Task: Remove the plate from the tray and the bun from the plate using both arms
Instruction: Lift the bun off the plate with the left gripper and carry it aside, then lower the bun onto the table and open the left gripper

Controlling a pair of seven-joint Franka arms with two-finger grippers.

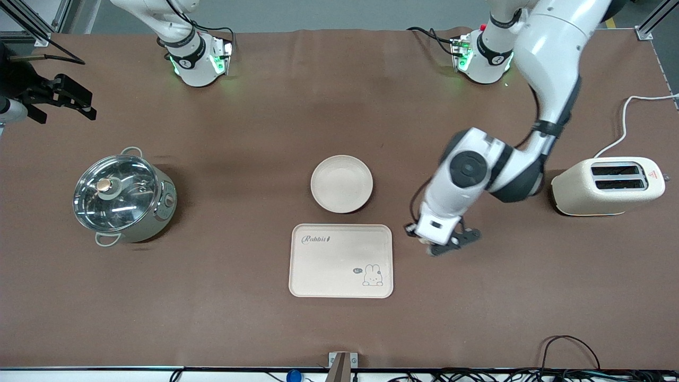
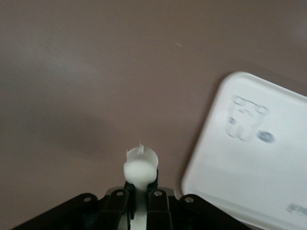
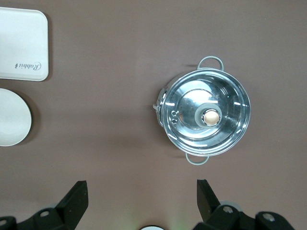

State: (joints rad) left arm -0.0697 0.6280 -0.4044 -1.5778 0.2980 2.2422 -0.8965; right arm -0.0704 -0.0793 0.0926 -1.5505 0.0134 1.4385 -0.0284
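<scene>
So the left gripper (image 2: 139, 191) has its fingers (image 2: 121, 203) pinched on the bun (image 2: 140, 167), a pale little lump poking out past the tips. It hangs over bare table just beside the tray (image 1: 341, 260), toward the left arm's end. That tray reads "Rabbit" in one corner and has a small bunny drawing in another. The plate (image 1: 341, 184) sits on the table by itself, just beside the tray's edge and farther from the front camera. The right gripper (image 3: 141, 201) waits with its fingers (image 3: 74, 201) spread wide, up over the right arm's end of the table above a lidded steel pot (image 1: 123, 195). A cream toaster (image 1: 607, 188) stands near the left arm.
</scene>
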